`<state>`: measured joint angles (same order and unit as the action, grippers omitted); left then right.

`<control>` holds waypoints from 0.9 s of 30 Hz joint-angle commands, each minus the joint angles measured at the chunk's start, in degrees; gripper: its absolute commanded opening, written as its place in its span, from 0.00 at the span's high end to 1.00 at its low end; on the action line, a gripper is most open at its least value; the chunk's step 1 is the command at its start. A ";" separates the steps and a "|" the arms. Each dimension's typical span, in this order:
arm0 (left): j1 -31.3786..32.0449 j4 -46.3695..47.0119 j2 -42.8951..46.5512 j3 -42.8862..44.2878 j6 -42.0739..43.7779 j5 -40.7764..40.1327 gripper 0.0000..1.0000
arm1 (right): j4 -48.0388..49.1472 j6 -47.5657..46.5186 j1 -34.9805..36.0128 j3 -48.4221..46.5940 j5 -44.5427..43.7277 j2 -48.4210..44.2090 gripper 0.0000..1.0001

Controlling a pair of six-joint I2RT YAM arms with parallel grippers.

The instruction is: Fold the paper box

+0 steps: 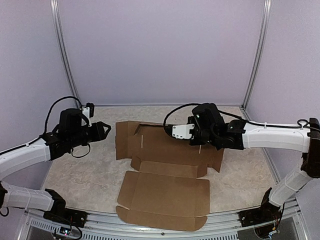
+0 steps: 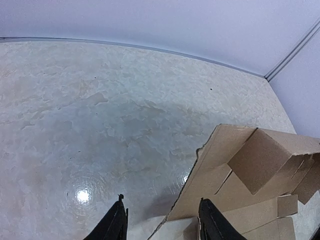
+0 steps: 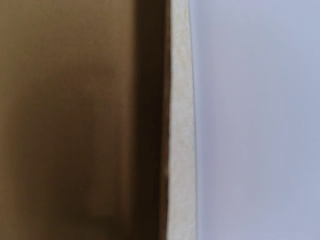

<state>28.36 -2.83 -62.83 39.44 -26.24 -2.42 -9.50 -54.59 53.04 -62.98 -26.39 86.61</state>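
The paper box [image 1: 165, 192] is a brown die-cut cardboard sheet in the middle of the table, with its back part raised and its big front panel near the arms. My left gripper [image 1: 105, 131] hovers just left of the sheet's back left flap and is open and empty. In the left wrist view the left gripper [image 2: 162, 222] straddles the sheet's edge [image 2: 220, 175], and one flap [image 2: 265, 155] stands raised. My right gripper [image 1: 198, 140] is at the sheet's back right part, its fingers hidden. The right wrist view shows blurred cardboard [image 3: 65, 120] very close on the left and the pale wall on the right.
The marbled tabletop [image 1: 80, 175] is bounded by pale walls with metal corner posts [image 1: 65, 55] at the back left and back right. The sheet's front edge reaches the metal rail [image 1: 100, 220] at the near table edge.
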 commanded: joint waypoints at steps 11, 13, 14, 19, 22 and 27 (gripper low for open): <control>-6.35 16.12 -4.37 -6.00 -4.27 10.82 0.64 | 19.80 -3.54 5.18 11.39 -5.74 -4.76 1.00; -7.39 18.92 -6.30 -6.38 -5.15 13.59 0.66 | 20.02 -3.27 5.63 11.77 -6.01 -5.29 1.00; -7.69 19.72 -7.78 -6.25 -5.28 15.06 0.67 | 20.13 -3.11 5.75 11.94 -6.16 -5.45 1.00; -7.29 23.80 -10.40 -7.26 -5.16 23.01 0.68 | 21.09 -2.84 5.81 12.52 -7.68 -5.51 1.00; -6.68 23.67 -9.32 -8.53 -4.58 24.61 0.68 | 21.48 -2.51 5.78 12.37 -8.80 -5.03 1.00; -3.73 21.70 -8.57 -8.59 -2.04 25.15 0.68 | 22.15 -1.31 5.78 12.36 -8.31 -4.97 1.00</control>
<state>22.57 18.46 -72.60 31.51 -30.59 20.08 9.43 -57.58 58.35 -51.20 -33.74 82.37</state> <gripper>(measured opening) 0.316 0.005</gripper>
